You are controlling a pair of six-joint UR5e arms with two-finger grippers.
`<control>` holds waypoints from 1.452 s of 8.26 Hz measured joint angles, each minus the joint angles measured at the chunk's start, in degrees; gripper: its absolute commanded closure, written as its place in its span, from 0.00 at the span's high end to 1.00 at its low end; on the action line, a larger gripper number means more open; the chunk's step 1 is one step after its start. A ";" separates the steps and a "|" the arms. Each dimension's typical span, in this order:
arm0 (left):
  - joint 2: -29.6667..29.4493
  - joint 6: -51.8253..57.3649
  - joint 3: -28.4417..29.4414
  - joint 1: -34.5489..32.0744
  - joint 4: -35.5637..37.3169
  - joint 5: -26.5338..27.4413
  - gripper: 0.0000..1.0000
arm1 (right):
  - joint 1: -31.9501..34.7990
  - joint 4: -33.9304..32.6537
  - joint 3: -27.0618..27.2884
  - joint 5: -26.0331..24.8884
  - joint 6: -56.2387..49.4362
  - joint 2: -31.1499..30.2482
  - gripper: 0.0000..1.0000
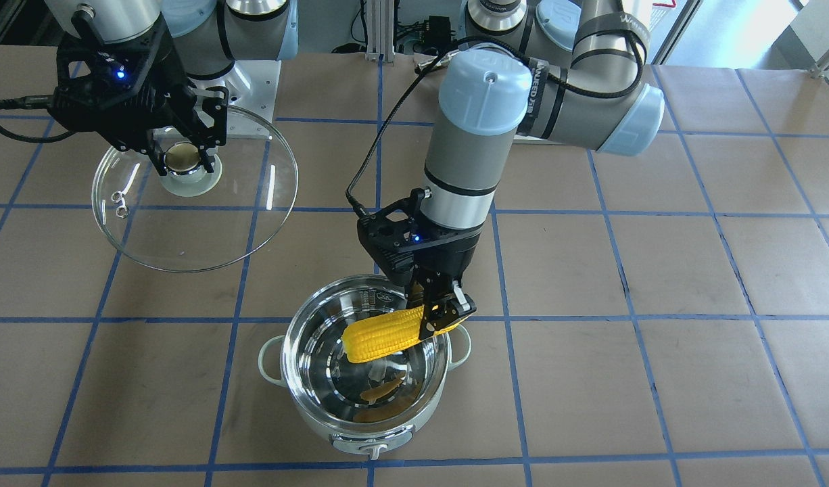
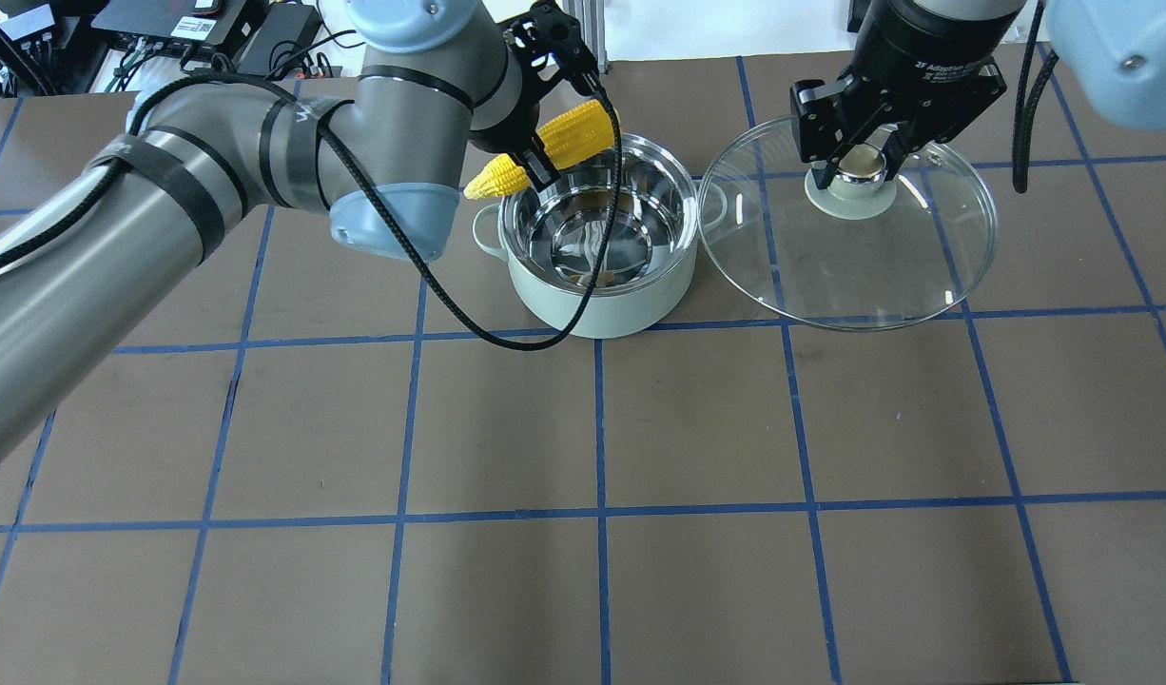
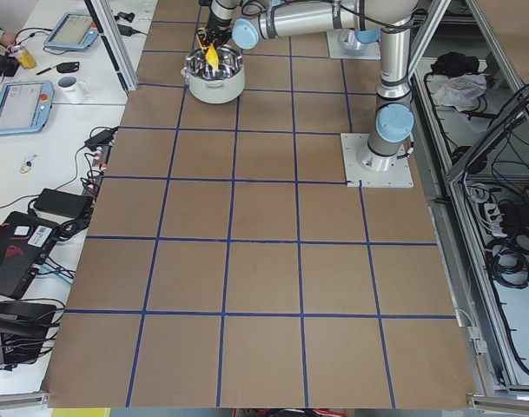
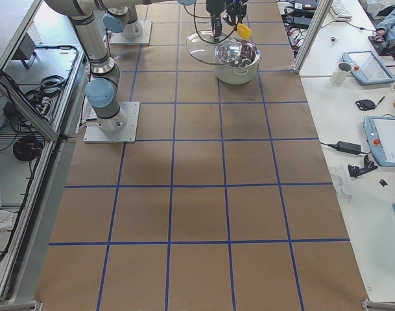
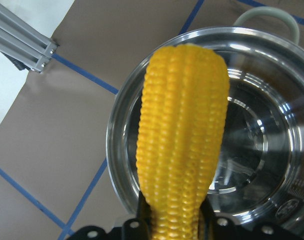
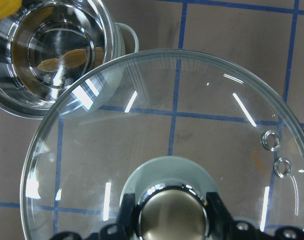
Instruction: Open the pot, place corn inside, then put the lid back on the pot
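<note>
- The left gripper [image 1: 445,316] clamps the corn [image 1: 384,338], with the pot [image 1: 387,426] directly below it, ready for release.
- The right gripper [image 1: 184,159] pinches the lid [image 1: 205,223], which hangs beneath it, off to the side so the pot's opening is clear.

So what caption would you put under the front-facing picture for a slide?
The left gripper holds the corn over the open pot while the right gripper holds the lid aside.

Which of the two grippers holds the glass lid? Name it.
The right gripper, shut on the lid beside the pot; the left gripper instead holds the corn over the pot.
</note>
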 measured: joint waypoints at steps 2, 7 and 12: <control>-3.32 -2.76 0.07 -2.06 1.35 0.05 0.00 | -0.07 -0.17 0.23 0.07 -0.22 -0.04 0.27; -7.16 -3.30 0.21 -2.93 1.72 -1.17 0.19 | 0.01 -0.22 0.29 0.10 -0.36 -0.04 0.26; -7.67 -4.76 0.54 -3.04 1.66 -2.53 1.00 | 0.01 -0.21 0.29 0.10 -0.43 -0.04 0.26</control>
